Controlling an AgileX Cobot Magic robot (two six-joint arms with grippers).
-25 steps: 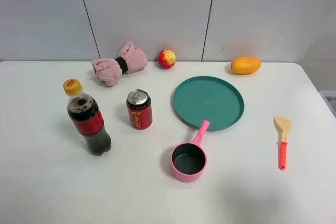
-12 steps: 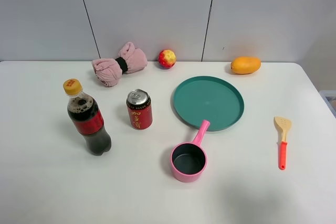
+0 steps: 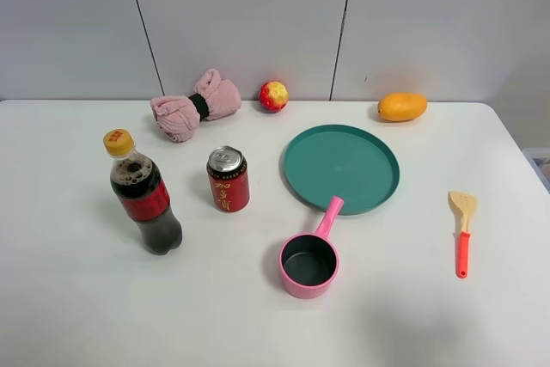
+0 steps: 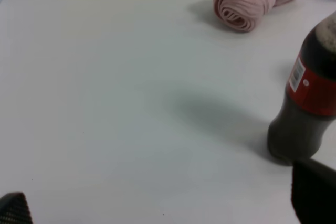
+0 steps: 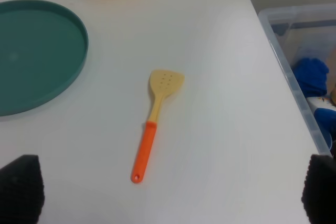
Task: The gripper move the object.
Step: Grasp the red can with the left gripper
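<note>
The red drink can (image 3: 228, 180) with a silver top and yellow lettering stands upright on the white table (image 3: 86, 298), left of centre in the exterior high view. It does not show in either wrist view. No arm or gripper shows in the exterior high view. In the left wrist view my left gripper (image 4: 163, 205) is open, with only its black fingertips (image 4: 13, 209) showing at the picture's corners over bare table. My right gripper (image 5: 168, 190) is open too, its fingertips (image 5: 20, 186) wide apart above the spatula (image 5: 153, 121).
A cola bottle (image 3: 143, 204) with a yellow cap stands left of the can and shows in the left wrist view (image 4: 307, 103). Also here are a rolled pink towel (image 3: 194, 105), an apple (image 3: 273, 95), a mango (image 3: 402, 107), a teal plate (image 3: 341, 167), a pink saucepan (image 3: 309, 259) and a clear bin (image 5: 302, 66) off the right edge.
</note>
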